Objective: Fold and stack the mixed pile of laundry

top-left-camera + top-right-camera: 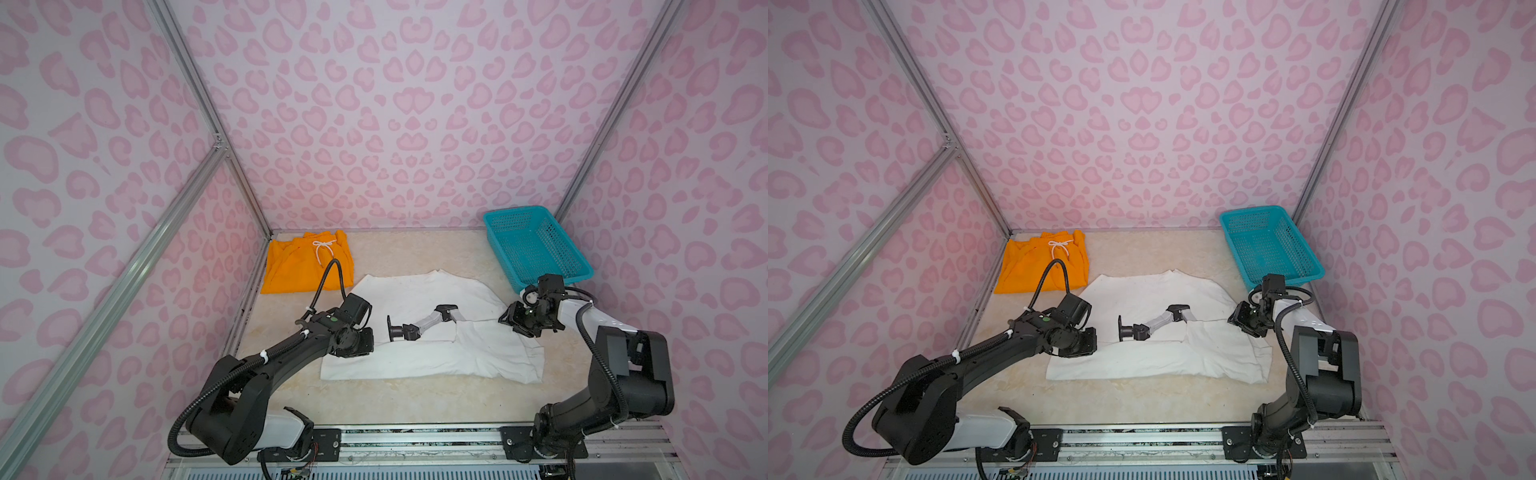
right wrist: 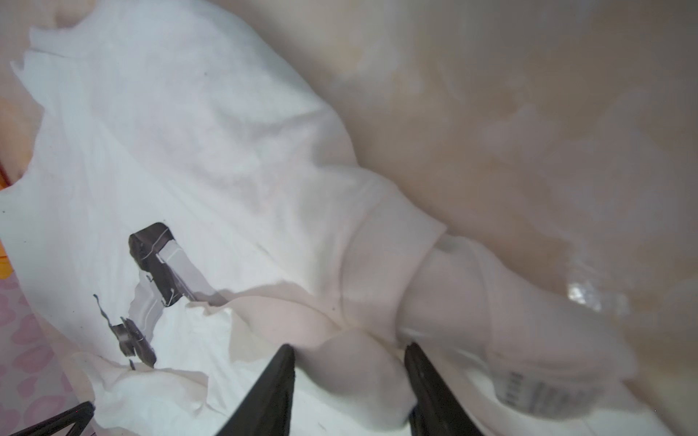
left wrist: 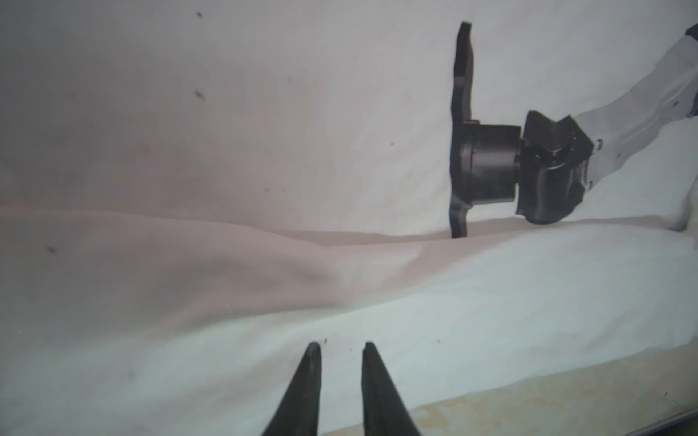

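Observation:
The white T-shirt lies spread mid-table, its near part folded up over the black-grey print. Bright orange shorts with a white drawstring lie flat at the back left. My left gripper hovers at the shirt's left edge, its jaws a narrow gap apart with nothing between them. At the shirt's right edge, my right gripper stands open, and a bulging fold of the shirt fills the space between its fingers.
A teal perforated basket stands at the back right, just behind the right wrist. Pink patterned walls close in the left, back and right sides. The arms' mounting rail runs along the front edge.

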`<state>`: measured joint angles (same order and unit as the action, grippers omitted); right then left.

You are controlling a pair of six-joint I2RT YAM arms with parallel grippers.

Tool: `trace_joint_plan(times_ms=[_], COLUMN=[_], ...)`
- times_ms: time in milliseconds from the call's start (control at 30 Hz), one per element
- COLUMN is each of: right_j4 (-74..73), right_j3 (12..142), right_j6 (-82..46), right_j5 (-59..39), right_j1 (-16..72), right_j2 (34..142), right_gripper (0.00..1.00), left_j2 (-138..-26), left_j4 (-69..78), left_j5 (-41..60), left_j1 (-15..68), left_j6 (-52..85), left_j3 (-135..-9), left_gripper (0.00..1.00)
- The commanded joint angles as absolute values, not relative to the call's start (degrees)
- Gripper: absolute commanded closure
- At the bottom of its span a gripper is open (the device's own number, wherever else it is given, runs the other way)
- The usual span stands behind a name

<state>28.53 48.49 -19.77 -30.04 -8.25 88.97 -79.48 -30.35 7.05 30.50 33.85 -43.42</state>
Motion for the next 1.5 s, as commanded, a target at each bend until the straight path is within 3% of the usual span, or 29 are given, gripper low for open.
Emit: trace_joint_plan(times_ms=[0, 400, 533, 700, 1033, 1467], right_j4=[28.1, 29.3, 31.4, 35.1, 29.7, 32.2], right_j3=[48.7, 49.4, 50.0, 56.4, 65.3, 63.4], right_j6=[-19.0, -19.6, -19.8, -17.7, -20.4, -21.7], right_j5=[-32.9, -29.5, -18.6, -8.5, -12.0, -13.0], right_j1=[-8.1, -8.2, -6.5, 2.3, 15.0, 18.7], right_j2=[87.8, 84.1, 83.0, 85.4, 98.6, 106.5], right_gripper=[0.54, 0.6, 0.6, 0.58, 0.61, 0.61], left_j2=[-80.8, -84.3, -85.3, -90.2, -103.8, -101.9], left_j4=[-27.7, -27.9, -30.1, -32.0, -28.5, -27.1], left_j5=[8.2, 5.6, 0.7, -1.8, -3.5, 0.9], left_j1=[30.7, 31.6, 31.6, 31.6, 27.0, 23.6], left_j6=[33.2, 34.4, 35.9, 34.1, 30.8, 35.0], left_j3=[-43.1, -44.2, -46.1, -54.4, -68.2, -56.0], left_gripper=[0.77, 0.78, 0.77, 0.77, 0.77, 0.78])
